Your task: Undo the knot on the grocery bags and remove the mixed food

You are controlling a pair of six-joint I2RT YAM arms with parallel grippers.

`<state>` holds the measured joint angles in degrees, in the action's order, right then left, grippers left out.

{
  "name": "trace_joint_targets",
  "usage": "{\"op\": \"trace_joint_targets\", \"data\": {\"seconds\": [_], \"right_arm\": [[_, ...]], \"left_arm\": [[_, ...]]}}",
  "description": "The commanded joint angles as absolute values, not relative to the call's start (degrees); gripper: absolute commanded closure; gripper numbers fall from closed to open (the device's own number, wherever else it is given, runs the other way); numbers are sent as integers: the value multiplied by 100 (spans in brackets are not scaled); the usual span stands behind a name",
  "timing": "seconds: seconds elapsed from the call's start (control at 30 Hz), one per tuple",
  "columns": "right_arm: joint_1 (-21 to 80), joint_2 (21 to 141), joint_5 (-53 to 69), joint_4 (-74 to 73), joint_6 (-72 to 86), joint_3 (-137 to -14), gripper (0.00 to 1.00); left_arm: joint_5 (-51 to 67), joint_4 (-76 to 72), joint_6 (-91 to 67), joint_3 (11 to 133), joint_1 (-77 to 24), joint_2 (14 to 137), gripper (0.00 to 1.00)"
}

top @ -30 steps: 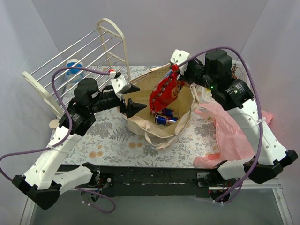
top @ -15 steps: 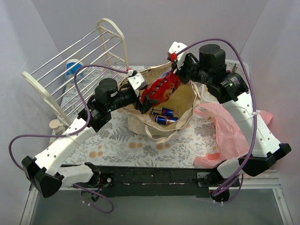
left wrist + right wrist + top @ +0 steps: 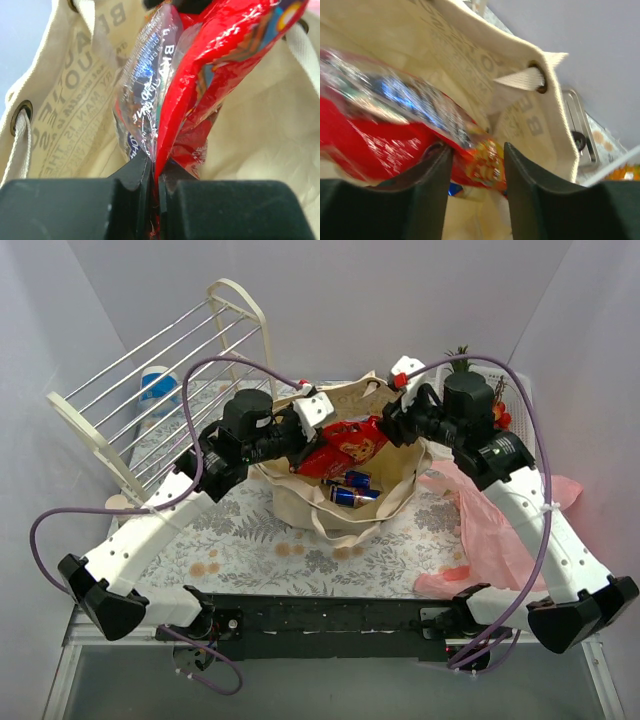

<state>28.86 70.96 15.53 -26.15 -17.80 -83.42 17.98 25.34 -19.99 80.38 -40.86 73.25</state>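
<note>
In the handover above the canvas tote (image 3: pixel 340 522), the left gripper (image 3: pixel 155 169) clamps the snack packets (image 3: pixel 350 445), the right gripper (image 3: pixel 477 155) stands open around them, and next they must be lifted clear of it

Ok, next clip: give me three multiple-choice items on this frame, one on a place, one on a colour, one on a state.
1. Where do the blue cans lie? A on the wire rack; B in the canvas tote; C on the floor.
2. What colour is the plastic bag beside the tote? A green; B black; C pink.
3. What is the left gripper doing? A shut on the red snack packet; B open in the air; C shut on a cord.
Answers: 1 B, the top view shows them on the tote's bottom. 2 C, plainly pink in the top view. 3 A, the wrist view shows its jaws pinched on the packet.
</note>
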Motion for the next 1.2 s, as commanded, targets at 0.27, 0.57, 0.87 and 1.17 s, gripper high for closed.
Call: {"op": "trace_joint_targets", "data": {"seconds": [0.27,0.57,0.87,1.17], "right_arm": [[2505,5801,2065,-1361,-1301,-7444,30],[2505,6134,2294,-1512,-1424,-7593,30],[2505,6442,2022,-1424,-1230,-7883,30],[2505,6442,1986,-1871,-1793,-8015,29]], "left_arm": [[1460,3648,-1275,13028,-4078,8831,100],[-402,1058,-545,11902,-4061,8632,100],[-948,1344,-142,12208,-3815,8684,100],[-1827,1065,348,12638,-2743,9026,100]]}}
